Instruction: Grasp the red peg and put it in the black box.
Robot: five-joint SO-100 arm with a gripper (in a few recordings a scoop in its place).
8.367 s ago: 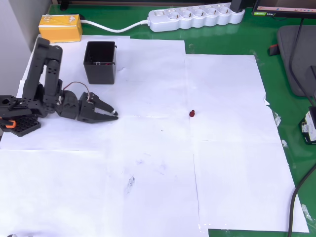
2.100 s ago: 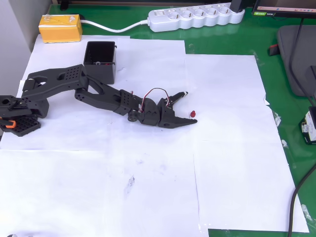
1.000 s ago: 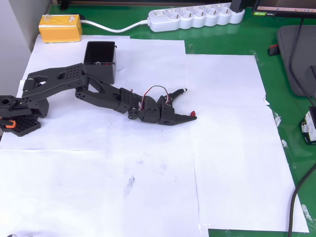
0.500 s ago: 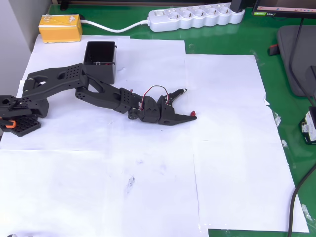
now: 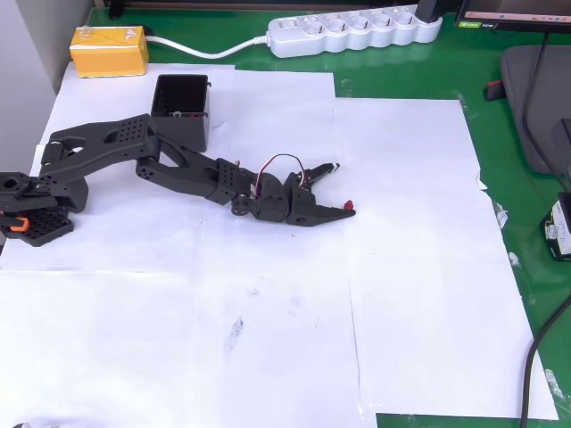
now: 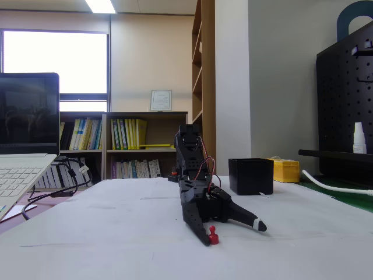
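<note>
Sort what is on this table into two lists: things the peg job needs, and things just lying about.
Needed for the job:
- red peg, on the paper at the gripper tips
- black box, near the arm's base

Lying about:
- yellow box
- white power strip
- laptop
- white paper sheets covering the green mat

Bookshelf (image 6: pixel 125 146), bright window (image 6: pixel 55 70), ceiling light (image 6: pixel 100 6).

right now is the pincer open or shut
Open. In the fixed view the pincer has its fingers spread: one tip sits beside the red peg, the other points away to the right. The overhead view shows the same gap.
</note>
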